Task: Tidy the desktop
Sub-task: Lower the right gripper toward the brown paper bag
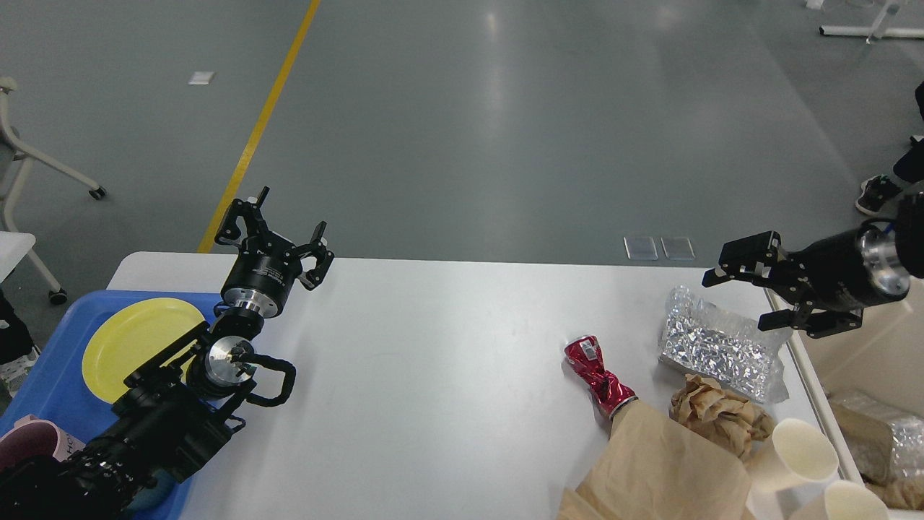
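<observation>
Left tool (280, 232) and right tool (747, 292) are both hovering spread, gripping nothing. The large white matte rectangular surface (433, 361) is lying beneath them; a crushed red metal can (599, 375) is resting below-left of the right tool.

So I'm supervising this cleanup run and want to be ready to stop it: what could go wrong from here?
1. The right tool, open, hangs beside the silver foil bag near the desktop edge; a clumsy grasp might push it off.
2. The crushed red can lies on its side and may roll if nudged.
3. The paper cups stand upright among the crumpled brown paper, so a grab could drag several things together.
</observation>
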You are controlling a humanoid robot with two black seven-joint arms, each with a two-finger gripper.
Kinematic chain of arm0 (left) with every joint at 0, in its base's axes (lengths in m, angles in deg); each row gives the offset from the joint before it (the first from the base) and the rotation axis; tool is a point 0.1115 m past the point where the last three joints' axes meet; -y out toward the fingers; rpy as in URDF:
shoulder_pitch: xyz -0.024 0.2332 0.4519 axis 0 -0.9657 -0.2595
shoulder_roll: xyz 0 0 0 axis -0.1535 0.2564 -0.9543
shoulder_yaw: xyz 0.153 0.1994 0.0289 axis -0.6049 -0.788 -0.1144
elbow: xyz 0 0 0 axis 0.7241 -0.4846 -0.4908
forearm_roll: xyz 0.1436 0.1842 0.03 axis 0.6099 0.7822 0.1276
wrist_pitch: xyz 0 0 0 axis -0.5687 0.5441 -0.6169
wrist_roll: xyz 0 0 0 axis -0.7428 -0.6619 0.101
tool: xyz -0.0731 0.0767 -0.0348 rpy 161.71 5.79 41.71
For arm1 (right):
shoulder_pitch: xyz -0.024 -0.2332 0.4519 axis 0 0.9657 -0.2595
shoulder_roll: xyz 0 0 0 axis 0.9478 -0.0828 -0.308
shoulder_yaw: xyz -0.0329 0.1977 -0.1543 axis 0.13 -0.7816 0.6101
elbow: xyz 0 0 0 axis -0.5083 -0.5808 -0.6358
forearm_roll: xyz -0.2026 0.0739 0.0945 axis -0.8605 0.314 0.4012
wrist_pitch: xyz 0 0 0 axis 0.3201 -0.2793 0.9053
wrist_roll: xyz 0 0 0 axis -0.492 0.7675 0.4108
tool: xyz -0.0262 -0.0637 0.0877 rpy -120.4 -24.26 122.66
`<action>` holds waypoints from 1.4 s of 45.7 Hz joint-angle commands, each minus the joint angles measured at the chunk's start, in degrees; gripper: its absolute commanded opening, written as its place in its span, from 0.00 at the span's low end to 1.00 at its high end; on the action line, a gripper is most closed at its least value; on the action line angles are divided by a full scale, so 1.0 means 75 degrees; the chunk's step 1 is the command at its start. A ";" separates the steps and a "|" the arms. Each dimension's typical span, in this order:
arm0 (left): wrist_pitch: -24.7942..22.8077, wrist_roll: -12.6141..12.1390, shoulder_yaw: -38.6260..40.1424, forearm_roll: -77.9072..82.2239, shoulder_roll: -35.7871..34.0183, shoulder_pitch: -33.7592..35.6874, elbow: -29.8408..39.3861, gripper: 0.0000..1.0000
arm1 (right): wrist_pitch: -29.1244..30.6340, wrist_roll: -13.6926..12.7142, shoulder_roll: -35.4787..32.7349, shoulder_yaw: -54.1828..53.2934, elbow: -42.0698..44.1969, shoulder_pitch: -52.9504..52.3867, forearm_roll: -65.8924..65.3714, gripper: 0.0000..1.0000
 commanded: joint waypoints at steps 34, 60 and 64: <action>0.0000 0.0000 0.0008 -0.0002 0.0000 0.0000 0.0000 0.96 | -0.0899 -0.1386 0.2573 0.0230 -0.2711 0.0675 0.2728 1.00; 0.0000 0.0000 0.0008 -0.0002 0.0000 0.0000 0.0000 0.96 | -0.2433 -0.1292 0.1613 -0.0273 -0.2573 0.2913 0.2728 1.00; 0.0000 0.0000 0.0008 -0.0002 0.0000 0.0000 0.0000 0.96 | -0.2597 -0.1292 0.1039 -0.0577 -0.2444 0.3148 0.2716 1.00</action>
